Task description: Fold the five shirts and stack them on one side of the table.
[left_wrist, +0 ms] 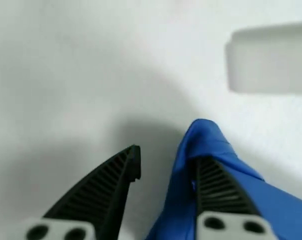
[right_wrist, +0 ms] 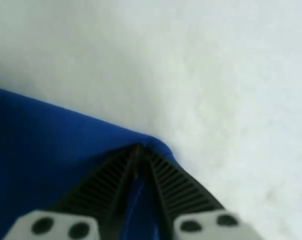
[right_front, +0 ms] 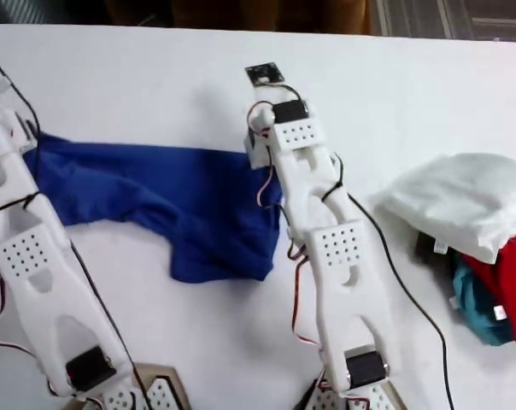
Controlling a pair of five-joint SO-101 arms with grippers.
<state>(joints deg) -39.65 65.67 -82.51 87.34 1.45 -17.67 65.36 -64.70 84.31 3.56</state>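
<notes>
White table (right_front: 155, 77) carries all items. My right gripper (right_wrist: 136, 150) has its jaws pressed together on a corner fold of the blue shirt (right_front: 181, 196), at the shirt's end nearer the pile (right_front: 472, 222). My left gripper (left_wrist: 168, 156) has its jaws spread at the end farthest from the pile. Cloth drapes over one finger (left_wrist: 218, 192) and the other finger is bare above the table, so nothing is pinched on that side.

Likely faults, as I judge them:
- If I lift or pull now, the draped cloth will probably slide off the left finger and the shirt will swing from the right grip alone.
- The right pinch looks shallow, close to the cloth edge, so a hard tug away from the pile may strip it free.
- If the left jaws close off-centre, they may catch only a thin edge.

Shirt condition: unfolded and stretched unevenly between both grippers, with a rumpled lobe sagging toward my bases. It lies apart from the pile. The pile has a white shirt (right_front: 463, 196) on top of red (right_front: 514, 273) and teal (right_front: 480, 303) cloth.
</notes>
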